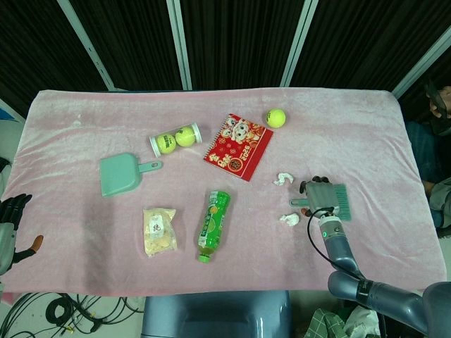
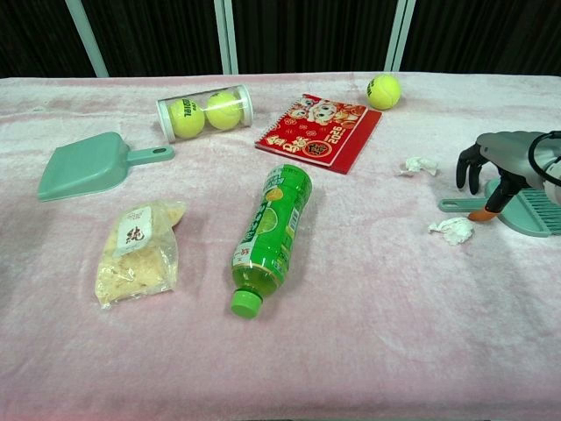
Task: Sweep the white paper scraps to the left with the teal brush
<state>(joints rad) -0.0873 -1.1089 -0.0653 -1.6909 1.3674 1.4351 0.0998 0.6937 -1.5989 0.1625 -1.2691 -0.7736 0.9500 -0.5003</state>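
The teal brush (image 1: 340,201) (image 2: 529,213) lies flat at the right of the pink cloth, its handle pointing left. My right hand (image 1: 319,197) (image 2: 496,164) hovers right over that handle, fingers apart and curled downward, the orange thumb tip close to the handle; no grip shows. One white paper scrap (image 1: 283,179) (image 2: 420,165) lies just beyond and left of the hand. Another scrap (image 1: 289,220) (image 2: 452,230) lies in front of the handle. My left hand (image 1: 14,227) hangs off the table's left edge, fingers spread, holding nothing.
A green bottle (image 1: 213,225) lies mid-table, with a snack bag (image 1: 159,231) to its left. Further back are a teal dustpan (image 1: 120,174), a tube of tennis balls (image 1: 175,139), a red booklet (image 1: 238,146) and a loose tennis ball (image 1: 275,117).
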